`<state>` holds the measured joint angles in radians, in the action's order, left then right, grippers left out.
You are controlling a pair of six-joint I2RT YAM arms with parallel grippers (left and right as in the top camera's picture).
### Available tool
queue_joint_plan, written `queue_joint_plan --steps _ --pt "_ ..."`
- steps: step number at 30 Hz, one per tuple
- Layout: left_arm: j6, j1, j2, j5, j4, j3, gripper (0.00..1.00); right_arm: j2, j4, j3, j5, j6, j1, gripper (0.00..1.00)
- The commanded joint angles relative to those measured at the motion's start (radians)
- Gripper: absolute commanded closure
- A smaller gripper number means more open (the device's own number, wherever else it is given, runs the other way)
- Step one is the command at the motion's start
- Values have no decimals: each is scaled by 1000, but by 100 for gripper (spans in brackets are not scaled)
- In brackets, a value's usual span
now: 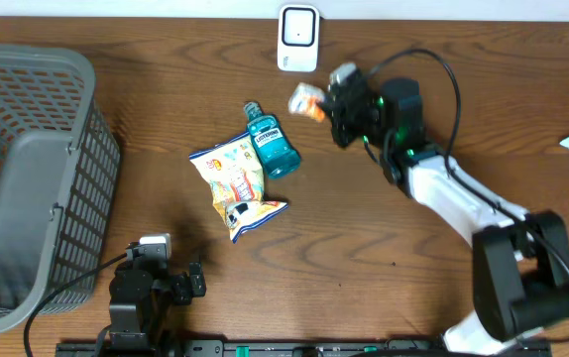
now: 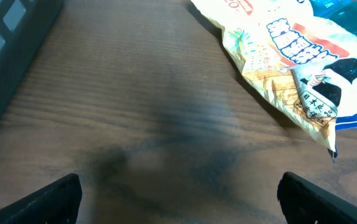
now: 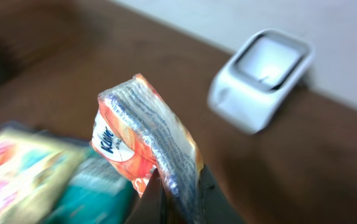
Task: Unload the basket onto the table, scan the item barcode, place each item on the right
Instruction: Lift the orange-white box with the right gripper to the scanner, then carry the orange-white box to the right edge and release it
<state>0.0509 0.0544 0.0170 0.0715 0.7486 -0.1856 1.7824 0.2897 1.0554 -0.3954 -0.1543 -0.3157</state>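
The left hand hovers wide open over the bare bench, holding nothing, just short of a snack bag. Farther out, the right hand is clamped on an orange tissue pack, held near the white scanner.

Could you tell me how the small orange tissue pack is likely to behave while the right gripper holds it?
The tissue pack probably squashes easily: the right gripper pinches its edge nearly flat. It is likely light, since it stands up from that pinch without drooping. Its glossy wrapper may be slippery.
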Motion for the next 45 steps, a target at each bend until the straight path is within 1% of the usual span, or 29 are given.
queue_joint_plan --steps 1,6,11,12,14,16,26,28,31,34,36,39,42,45 --pt "-10 3 -3 -13 21 5 2 127 5 150 156 -58 -5 99" --pt "-10 3 -3 -13 21 5 2 357 -8 460 288 -103 -4 99" --pt "-10 3 -3 -13 21 5 2 576 -110 785 313 -112 -4 99" --pt "-10 3 -3 -12 21 5 2 654 -119 894 345 -110 -4 99" --pt "-10 3 -3 -13 21 5 2 740 -156 1033 352 -108 -7 99" --pt "-10 3 -3 -13 21 5 2 767 -193 1086 353 -109 -11 99" --pt "-10 3 -3 -13 21 5 2 775 -234 1108 372 -101 -20 99" --pt "-10 3 -3 -13 21 5 2 760 -261 1114 404 -56 -20 99" --pt "-10 3 -3 -13 21 5 2 711 -359 1125 472 29 -14 99" --pt "-10 3 -3 -13 21 5 2 617 -512 1125 488 57 11 99" --pt "-10 3 -3 -13 21 5 2 539 -660 1125 504 58 35 99" --pt "-10 3 -3 -13 21 5 2 426 -912 1124 562 101 87 99" --pt "-10 3 -3 -12 21 5 2 339 -1140 1124 619 139 163 99" --pt "-10 3 -3 -13 21 5 2 299 -1330 1124 664 189 269 99"
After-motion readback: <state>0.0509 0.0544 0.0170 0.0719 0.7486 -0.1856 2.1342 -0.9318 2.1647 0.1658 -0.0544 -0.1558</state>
